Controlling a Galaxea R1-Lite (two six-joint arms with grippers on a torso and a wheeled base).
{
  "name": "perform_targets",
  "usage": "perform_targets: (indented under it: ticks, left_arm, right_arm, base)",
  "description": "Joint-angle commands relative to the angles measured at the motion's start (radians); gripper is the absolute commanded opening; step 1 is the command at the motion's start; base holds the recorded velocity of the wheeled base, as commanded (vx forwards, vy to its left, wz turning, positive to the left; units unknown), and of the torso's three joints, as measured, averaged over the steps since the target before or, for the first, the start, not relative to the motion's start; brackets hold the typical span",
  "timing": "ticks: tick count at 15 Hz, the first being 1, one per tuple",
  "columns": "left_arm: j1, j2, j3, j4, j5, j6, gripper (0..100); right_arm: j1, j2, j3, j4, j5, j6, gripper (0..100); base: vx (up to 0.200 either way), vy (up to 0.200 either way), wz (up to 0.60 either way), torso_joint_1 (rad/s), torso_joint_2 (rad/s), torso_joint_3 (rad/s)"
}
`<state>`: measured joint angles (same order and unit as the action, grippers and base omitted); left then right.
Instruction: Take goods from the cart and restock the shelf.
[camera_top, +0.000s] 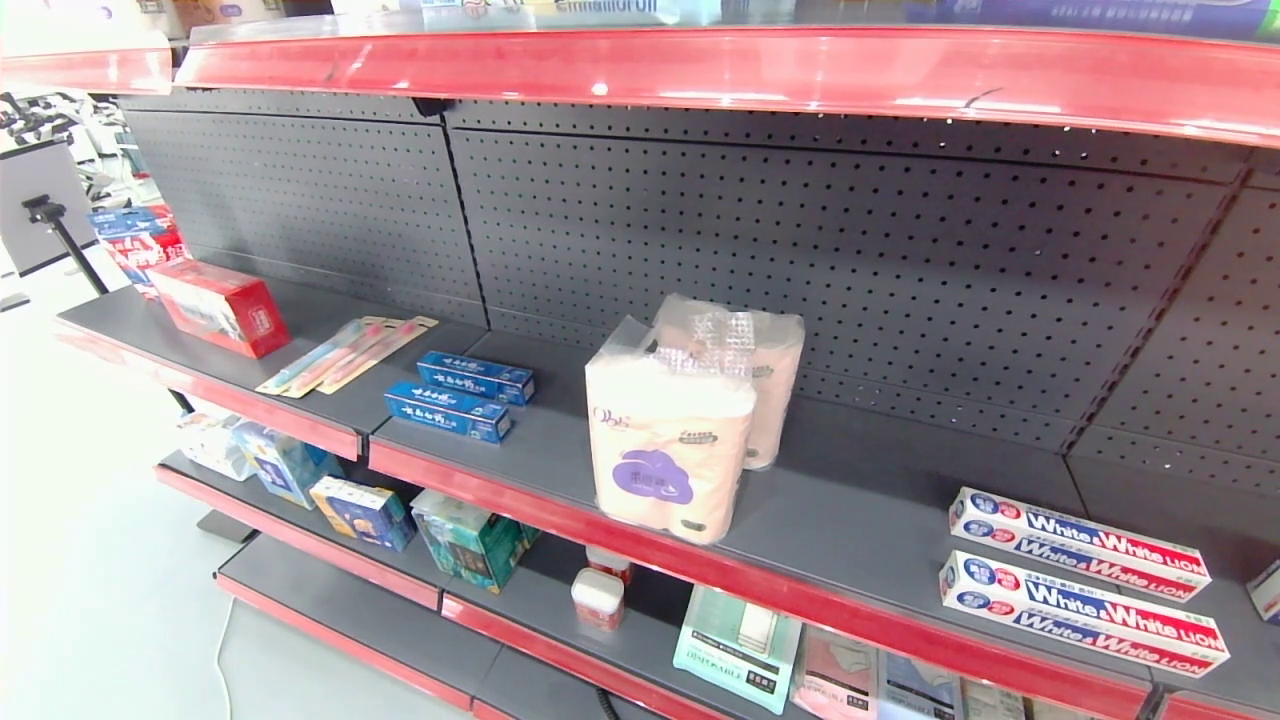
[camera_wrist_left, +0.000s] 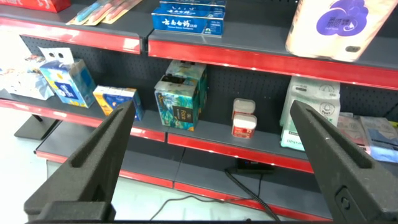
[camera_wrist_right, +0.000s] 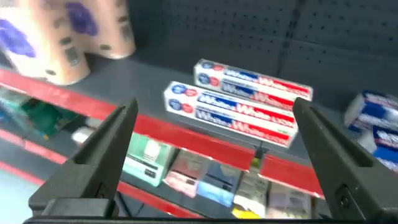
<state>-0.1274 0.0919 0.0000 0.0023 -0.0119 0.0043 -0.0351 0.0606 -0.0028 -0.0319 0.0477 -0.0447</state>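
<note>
Now left gripper (camera_wrist_left: 211, 104) and right gripper (camera_wrist_right: 214, 102) gape before the shelf (camera_top: 880, 470).

I had bare shelf board (camera_top: 880, 490) to pass over between the toilet-roll pack (camera_top: 680, 420) and the white toothpaste boxes (camera_top: 1085, 612); blue toothpaste boxes (camera_top: 448, 412) stood near the pack's left side.

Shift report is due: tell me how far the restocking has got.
Done: toilet paper packs, blue boxes and white toothpaste boxes sit on the middle shelf. In hand: nothing; left tool and right tool are open and empty. Left: the shelf has bare stretches to fill.
</note>
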Motion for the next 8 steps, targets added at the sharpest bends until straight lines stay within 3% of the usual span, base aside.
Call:
perform_targets:
  ticks: [1,2,8]
  left_arm:
    - [0.0,0.002,0.0,0.001,0.0,-0.001,100]
    - [0.0,0.002,0.0,-0.001,0.0,0.0,100]
    - [0.0,0.002,0.0,0.001,0.0,0.002,100]
  right_arm:
    - [0.035,-0.061,-0.002,0.047,-0.02,0.003,100]
    - [0.035,-0.059,0.001,0.032,-0.057,0.019,100]
    - [0.035,-0.059,0.003,0.033,-0.054,0.046,100]
  base:
    - [0.0,0.0,0.0,0.0,0.0,0.0]
    - [0.0,0.0,0.0,0.0,0.0,0.0]
    - [0.0,0.0,0.0,0.0,0.0,0.0]
